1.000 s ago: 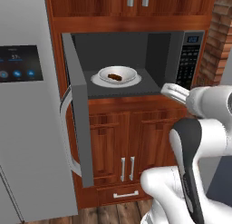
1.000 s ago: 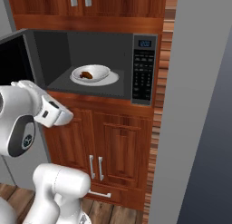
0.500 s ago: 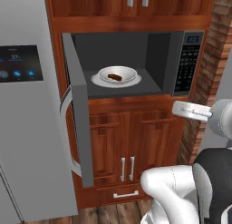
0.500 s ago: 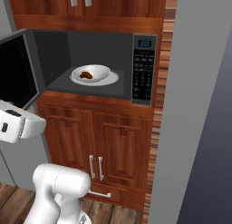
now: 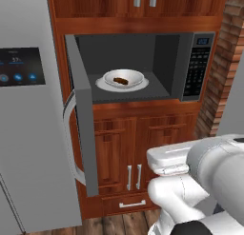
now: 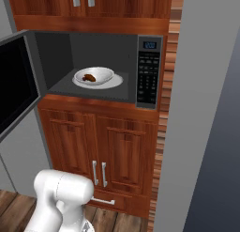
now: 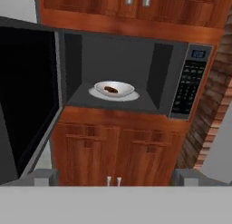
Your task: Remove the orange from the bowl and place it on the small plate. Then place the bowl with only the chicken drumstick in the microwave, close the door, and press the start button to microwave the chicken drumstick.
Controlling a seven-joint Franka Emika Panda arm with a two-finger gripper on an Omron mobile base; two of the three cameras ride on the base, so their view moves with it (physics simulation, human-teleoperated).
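Grey steel built-in microwave point(image 5: 143, 63) stands open; the arm has pulled back and down from its front over the last second, so loading appears complete. Inside the microwave, the wide white bowl point(image 5: 124, 78) sits on the turntable, holding only the dark brown chicken drumstick point(image 5: 121, 81). The grey-framed door point(image 5: 82, 115) hangs wide left of it, next to be closed. The gripper is wide open; nothing shows in its grasp.

bowl point(image 5: 124, 77): 1 | chicken drumstick point(image 5: 121, 81): 1 | microwave point(image 5: 196, 67): 1 | door point(image 5: 82, 129): 1
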